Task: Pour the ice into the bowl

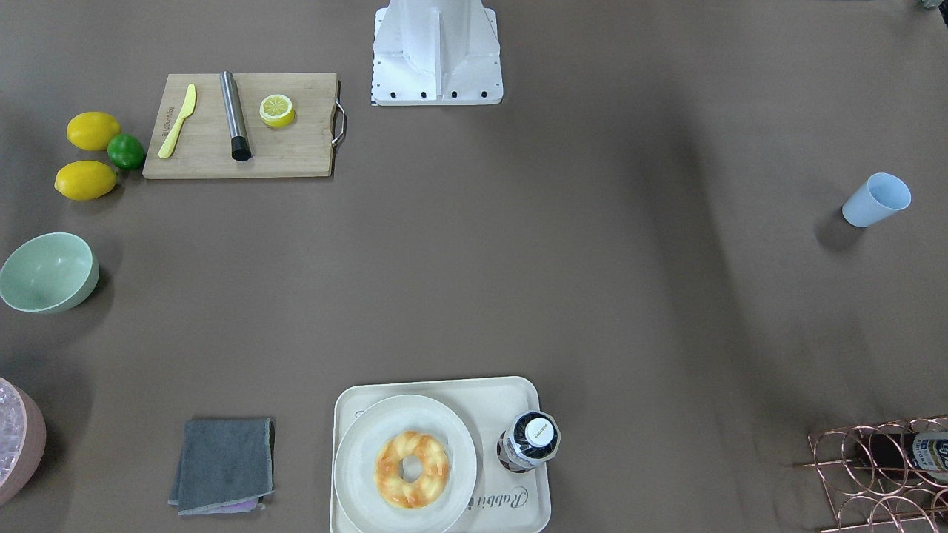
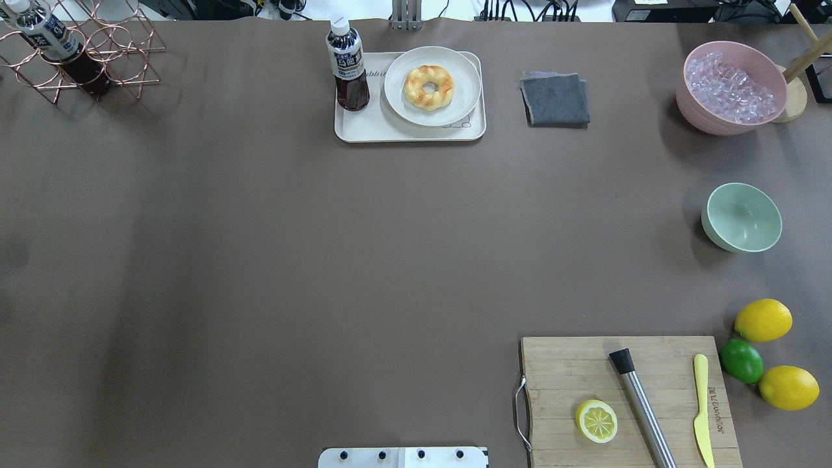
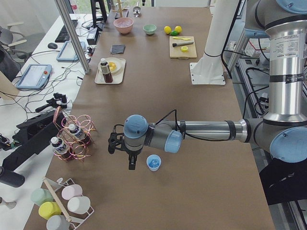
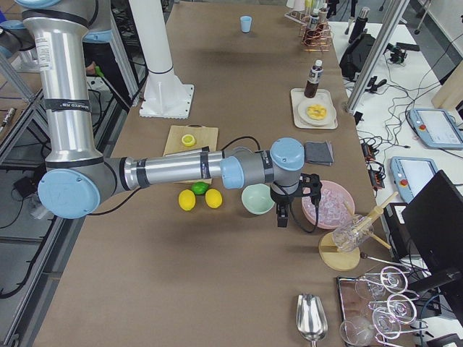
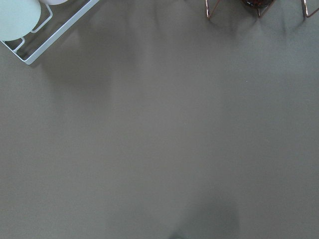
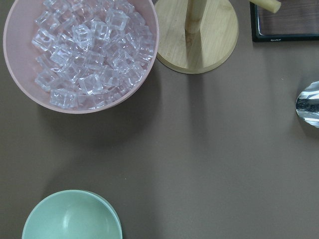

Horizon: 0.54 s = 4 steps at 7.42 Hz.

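- My left tool (image 3: 122, 154) hangs over the surface (image 2: 260, 260) just beside the pale blue cup (image 3: 153, 162), apart from it. I cannot tell how far it is open.
- My right tool (image 4: 289, 206) hangs between the mint-green bowl (image 2: 741, 218) and the pink tub (image 2: 715, 123). I cannot tell its opening either.
- The bowl stands upright at the surface's right side, between the tub, which is farther off, and the lemons (image 2: 763, 320), which are nearer. Its smooth inside is bare.

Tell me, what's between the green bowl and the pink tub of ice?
Nothing. Only bare brown table separates the bowl from the pink tub, as the right wrist view shows.
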### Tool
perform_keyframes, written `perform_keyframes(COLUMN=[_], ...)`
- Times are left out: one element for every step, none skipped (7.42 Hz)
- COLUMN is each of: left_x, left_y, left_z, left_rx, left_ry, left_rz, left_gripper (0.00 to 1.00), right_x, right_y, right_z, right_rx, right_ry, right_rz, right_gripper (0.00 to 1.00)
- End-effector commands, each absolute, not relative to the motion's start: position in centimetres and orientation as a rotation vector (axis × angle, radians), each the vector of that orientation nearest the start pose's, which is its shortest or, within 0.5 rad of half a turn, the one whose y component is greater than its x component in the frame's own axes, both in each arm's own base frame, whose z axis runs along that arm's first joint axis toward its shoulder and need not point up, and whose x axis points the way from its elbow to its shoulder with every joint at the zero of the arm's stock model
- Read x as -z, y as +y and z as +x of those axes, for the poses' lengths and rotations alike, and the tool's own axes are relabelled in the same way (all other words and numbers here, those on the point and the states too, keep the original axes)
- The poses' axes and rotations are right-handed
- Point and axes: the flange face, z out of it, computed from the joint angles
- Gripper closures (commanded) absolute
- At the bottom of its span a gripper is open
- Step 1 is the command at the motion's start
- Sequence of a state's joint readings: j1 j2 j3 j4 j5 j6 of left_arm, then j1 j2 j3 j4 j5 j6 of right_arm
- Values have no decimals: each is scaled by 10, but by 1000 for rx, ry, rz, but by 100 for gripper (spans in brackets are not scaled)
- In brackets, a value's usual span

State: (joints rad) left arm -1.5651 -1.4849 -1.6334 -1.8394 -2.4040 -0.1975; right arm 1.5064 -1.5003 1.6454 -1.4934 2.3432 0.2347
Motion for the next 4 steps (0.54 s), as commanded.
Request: perform_keyframes(left_x=[-631,-630,-627,-619], left_y=[-469,-469,-470,-474], left_z=[-57,-57,-55,-36], left_rx=[103,123,220,288], left_ry=[842,844,861,863], left_rz=[144,136,93,45], left_gripper=[3,2,2,3], right_x=[-580,-583,-587,-588], right_y=[-535,-536,-537,-538], right_z=[29,29,21,5], right_rx=[-77,-79,-69,-52], right_ry=[-791,-790,-787,-784], right_rz=[89,85,74,60], right_gripper=[1,1,1,1])
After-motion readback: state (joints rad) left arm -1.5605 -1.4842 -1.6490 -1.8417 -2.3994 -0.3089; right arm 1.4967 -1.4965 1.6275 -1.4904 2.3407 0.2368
